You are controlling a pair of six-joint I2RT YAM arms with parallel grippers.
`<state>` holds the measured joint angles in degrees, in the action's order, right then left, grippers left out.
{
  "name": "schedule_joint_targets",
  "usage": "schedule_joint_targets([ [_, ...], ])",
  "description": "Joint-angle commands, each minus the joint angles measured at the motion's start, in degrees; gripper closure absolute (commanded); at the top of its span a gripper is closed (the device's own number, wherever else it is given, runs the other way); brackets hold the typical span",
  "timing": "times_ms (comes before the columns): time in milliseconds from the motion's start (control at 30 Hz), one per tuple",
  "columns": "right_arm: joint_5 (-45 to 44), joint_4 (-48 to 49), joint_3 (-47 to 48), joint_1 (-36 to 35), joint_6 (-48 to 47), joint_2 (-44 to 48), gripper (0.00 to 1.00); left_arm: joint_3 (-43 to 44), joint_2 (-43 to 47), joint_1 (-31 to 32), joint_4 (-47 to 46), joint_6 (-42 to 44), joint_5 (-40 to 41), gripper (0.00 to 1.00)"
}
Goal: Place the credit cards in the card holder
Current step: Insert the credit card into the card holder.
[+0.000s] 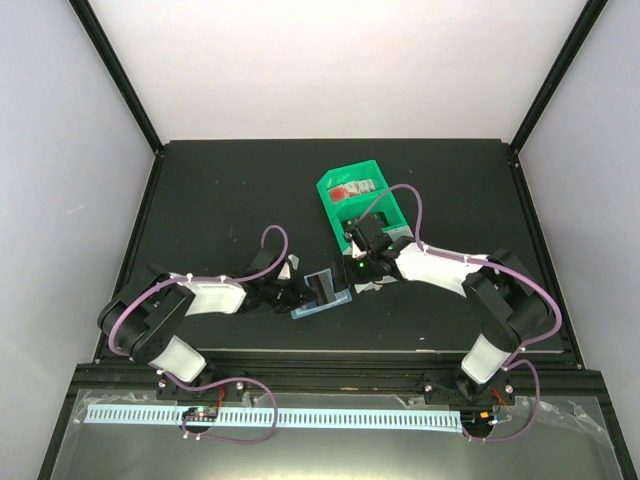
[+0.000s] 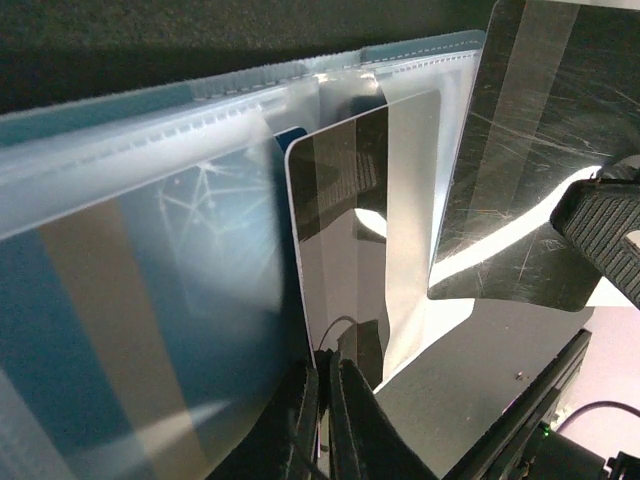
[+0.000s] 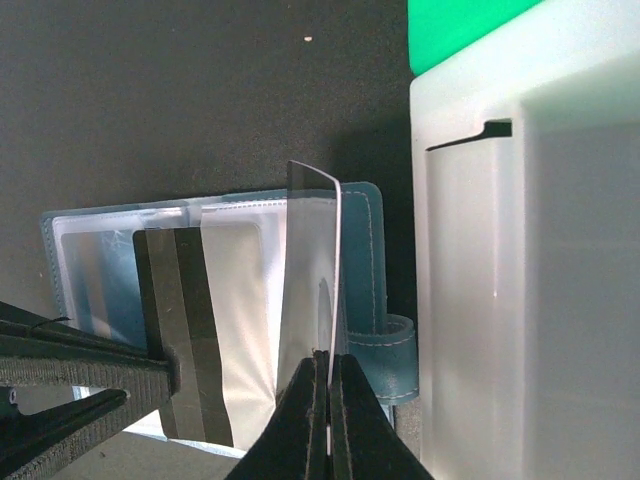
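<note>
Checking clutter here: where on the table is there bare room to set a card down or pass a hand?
Bare black tabletop lies left of the green plastic bin, beyond the left arm, and again between that bin and the table's right edge. Crowded: the centre, where it and the right arm meet at the open teal card holder.

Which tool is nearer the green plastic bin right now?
Right. The right tool hangs just beside the near end of the green plastic bin; the left tool sits farther off, across the teal booklet-like card holder.
</note>
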<state>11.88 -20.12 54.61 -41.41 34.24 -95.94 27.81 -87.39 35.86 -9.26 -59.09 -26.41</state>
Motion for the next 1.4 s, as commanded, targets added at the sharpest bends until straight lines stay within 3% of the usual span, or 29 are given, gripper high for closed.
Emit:
schedule_joint_targets([
  [0, -1.92, -1.68, -0.56, -0.25, -2.14, 0.34, 0.99, 1.22, -2.36, 0.71, 0.97, 1.63, -1.31, 0.95],
  [200, -8.31, -8.90, 3.27, -0.77, -5.05, 4.88, 0.99, 2.50, -1.20, 0.82, 4.67, 3.40, 2.28, 0.93],
  [400, -17.33, -15.38, 5.51, -4.38, -5.74, 2.88, 0.99, 2.74, -1.47, 1.31, 5.49, 3.90, 2.87, 0.86],
  [567, -19.21, -17.24, 7.16, -6.30, -5.89, 0.32, 0.99, 4.46, -1.25, 2.15, 8.21, 6.05, 3.37, 0.73],
  [767, -19.94, -17.61, 8.12, -7.38, -5.33, -2.19, 0.99, 8.04, 0.19, 5.54, 15.55, 9.01, 7.82, 0.50],
  [867, -18.34, -16.11, 7.07, -7.41, -4.64, -2.29, 0.99, 8.90, -0.68, 6.68, 16.34, 9.52, 8.65, 0.45],
  [1133, -17.12, -13.02, 4.45, -7.34, -1.37, -0.64, 0.99, 13.21, -5.00, 7.56, 16.03, 12.85, 9.45, 0.45],
  [1367, -16.62, -11.08, 3.47, -7.30, -0.24, 0.11, 0.99, 14.02, -6.65, 7.56, 13.58, 17.28, 10.80, 0.51],
])
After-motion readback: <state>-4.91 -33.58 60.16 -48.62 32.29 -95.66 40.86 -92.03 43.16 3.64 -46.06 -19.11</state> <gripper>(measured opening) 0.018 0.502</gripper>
